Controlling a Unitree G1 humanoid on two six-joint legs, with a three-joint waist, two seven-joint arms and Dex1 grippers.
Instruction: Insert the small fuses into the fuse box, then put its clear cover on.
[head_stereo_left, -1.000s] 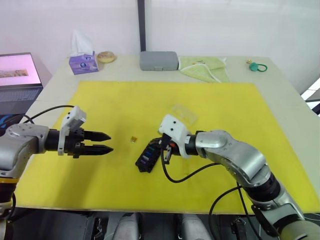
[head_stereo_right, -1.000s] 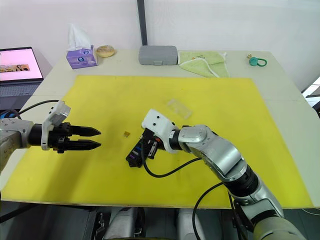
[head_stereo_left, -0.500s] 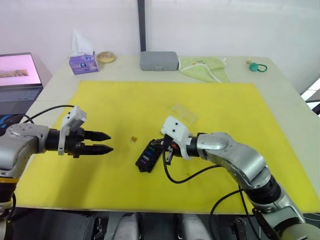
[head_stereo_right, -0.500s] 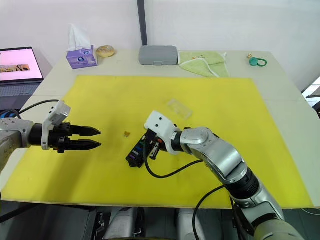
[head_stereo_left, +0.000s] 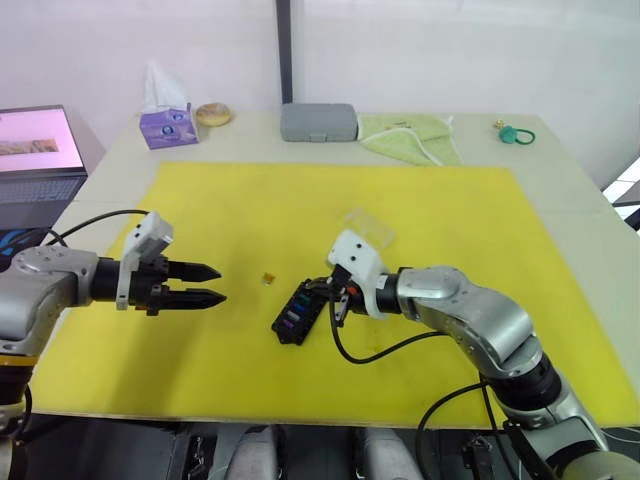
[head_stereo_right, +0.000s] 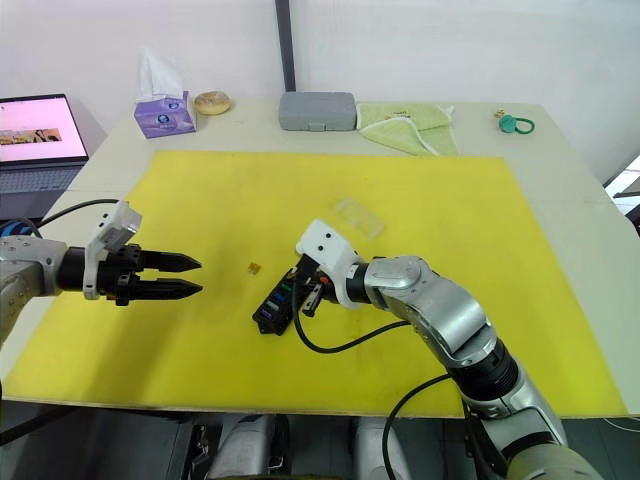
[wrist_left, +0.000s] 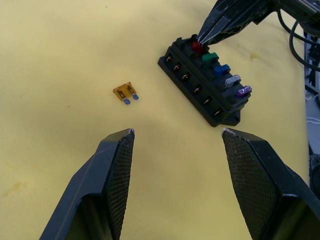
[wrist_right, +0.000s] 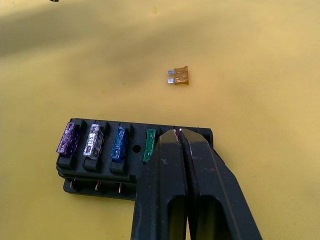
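- The red fuse (wrist_left: 198, 47) sits at one end of the fuse box (wrist_right: 120, 152); in the right wrist view the closed right gripper (wrist_right: 180, 134) covers nearly all of it.
- The clear cover (head_stereo_left: 367, 226), above centre in the left eye view, is a faint glint with unclear edges.
- The laptop (head_stereo_left: 38, 160) is cut off by the left edge.
- The orange fuse (head_stereo_left: 267, 278) is a mere speck from the head camera.

left gripper (wrist_left: 177, 134): fingers spread wide over yellow mat (wrist_left: 60, 45) | orange fuse (wrist_left: 125, 92): lying flat, apart from fuse box | fuse box (wrist_left: 205, 82): red, green, blue, grey, purple fuses seated | right gripper (wrist_left: 200, 37): tips closed on red fuse (wrist_left: 198, 47)
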